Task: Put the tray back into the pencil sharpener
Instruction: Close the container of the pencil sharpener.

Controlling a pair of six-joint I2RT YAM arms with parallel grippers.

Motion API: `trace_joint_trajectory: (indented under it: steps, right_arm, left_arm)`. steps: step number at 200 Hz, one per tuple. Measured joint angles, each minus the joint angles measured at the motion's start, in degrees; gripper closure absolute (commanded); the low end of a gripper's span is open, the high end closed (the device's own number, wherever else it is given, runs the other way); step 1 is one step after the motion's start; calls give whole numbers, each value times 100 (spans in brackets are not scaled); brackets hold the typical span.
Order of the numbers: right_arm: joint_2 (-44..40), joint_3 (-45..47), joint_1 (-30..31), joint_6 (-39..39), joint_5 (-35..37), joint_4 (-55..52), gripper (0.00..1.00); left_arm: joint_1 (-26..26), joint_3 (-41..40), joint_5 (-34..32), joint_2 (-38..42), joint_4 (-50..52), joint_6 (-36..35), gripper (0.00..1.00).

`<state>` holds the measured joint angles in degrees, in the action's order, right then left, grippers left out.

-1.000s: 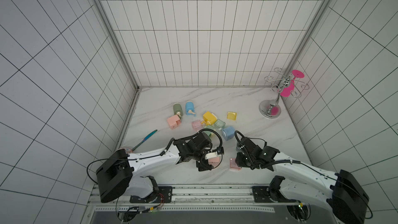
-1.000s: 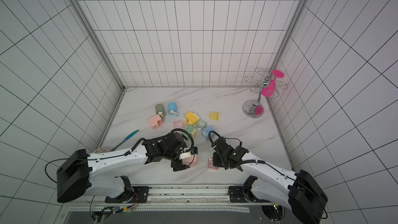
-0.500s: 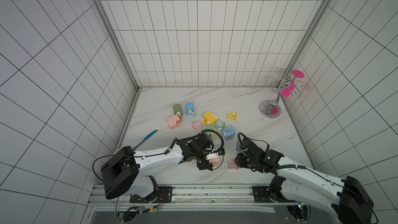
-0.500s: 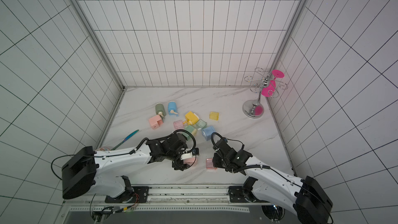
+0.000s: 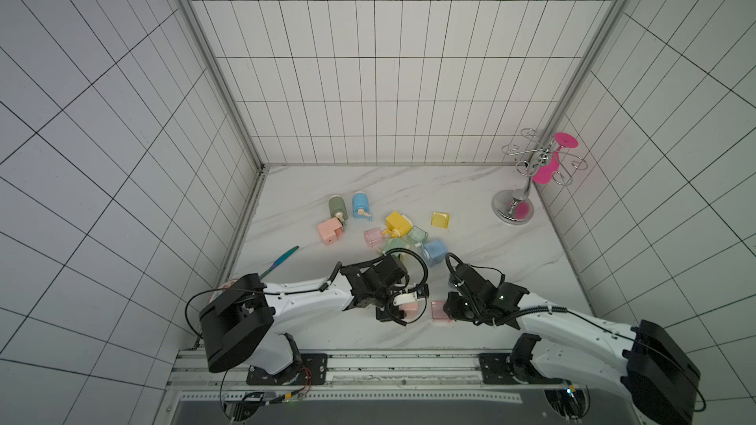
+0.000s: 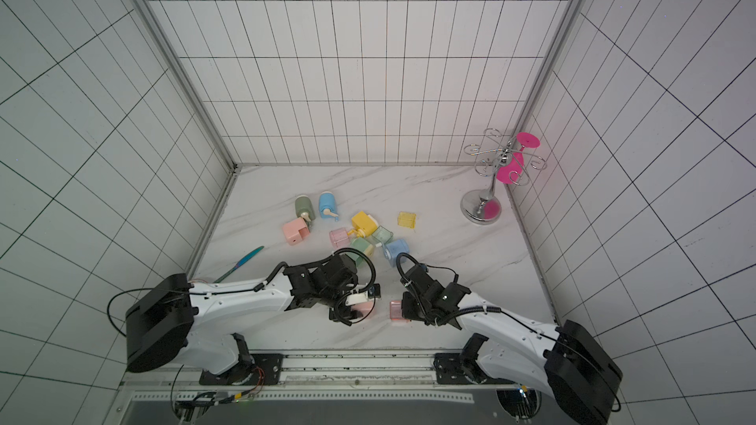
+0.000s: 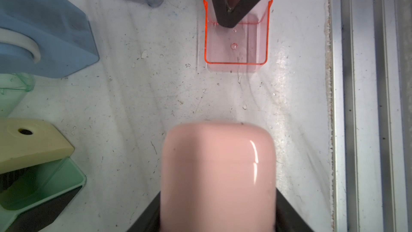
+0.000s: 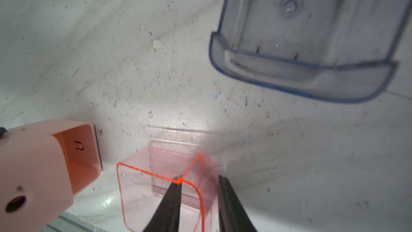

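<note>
The pink pencil sharpener (image 7: 218,170) lies near the table's front edge, and my left gripper (image 7: 218,208) is shut on its body. Both top views show the sharpener (image 5: 410,307) (image 6: 365,307) under that gripper (image 5: 405,306). Its open slot (image 8: 78,152) faces the clear pink tray (image 8: 142,188), which stands on the table a short gap away, seen also in the left wrist view as the tray (image 7: 236,50) and in both top views as the tray (image 5: 442,311) (image 6: 396,310). My right gripper (image 8: 199,179) is shut on one tray wall, one finger inside and one outside.
Behind lies a cluster of other sharpeners and trays: blue (image 5: 434,250), yellow (image 5: 397,222), a second pink one (image 5: 330,231), a yellow tray (image 5: 440,219). A clear blue tray (image 8: 312,41) lies close by. A metal stand (image 5: 513,210) stands back right. The front rail (image 7: 367,108) runs alongside.
My left jaws have closed in onto the pink sharpener. My right jaws have narrowed onto the tray wall, and that arm has sunk lower towards the table's front.
</note>
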<state>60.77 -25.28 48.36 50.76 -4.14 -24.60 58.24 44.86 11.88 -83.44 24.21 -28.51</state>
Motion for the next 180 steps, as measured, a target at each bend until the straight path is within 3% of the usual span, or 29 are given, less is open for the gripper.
trace_joint_trajectory:
  steps: [180]
  right_arm:
    - [844, -149, 503, 173, -319, 1145, 72]
  left_arm:
    - [140, 79, 37, -175, -188, 17, 49]
